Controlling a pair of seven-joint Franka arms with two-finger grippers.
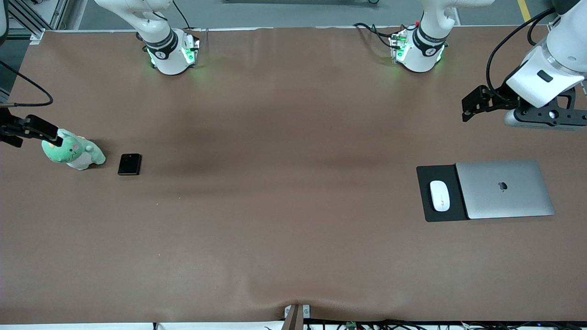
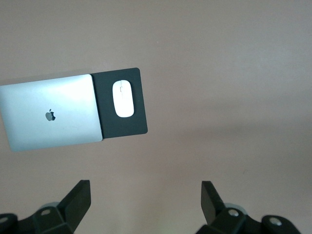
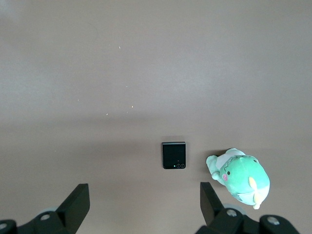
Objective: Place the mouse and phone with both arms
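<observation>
- One mouse [image 1: 440,195] lies on the mouse pad [image 1: 441,174], toward the left arm's end of the table; its long axis runs from nearer to farther from the front camera, and the thin grey line marks the end nearer to that camera.
- In the left wrist view the mouse [image 2: 123,98] sits inside the pad's [image 2: 126,126] edges, apart from the laptop [image 2: 51,118].
- One pad, black and flat; the laptop [image 1: 504,189] overlaps its edge on the side away from the table's middle.
- One laptop, silver, lid closed, logo up.
- One phone [image 1: 129,164], folded, lies flat on the table [image 1: 284,183] toward the right arm's end; its slightly longer axis runs nearer-to-farther from the front camera.
- In the right wrist view the phone [image 3: 174,155] shows two small lenses along one short edge.
- One plush toy [image 1: 73,149], green and white, stands just beside the phone, nearer the table's end and not touching it; the right wrist view [image 3: 240,177] shows a gap between them.
- Left gripper [image 1: 477,104]: in the air over bare table near the left arm's end, farther from the front camera than the laptop; fingers [image 2: 77,202] spread wide, grasping nothing.
- Right gripper [image 1: 43,130]: in the air at the right arm's end, its tip over the plush toy; fingers [image 3: 75,204] spread wide, grasping nothing.
- Two arms in all, one gripper each.
</observation>
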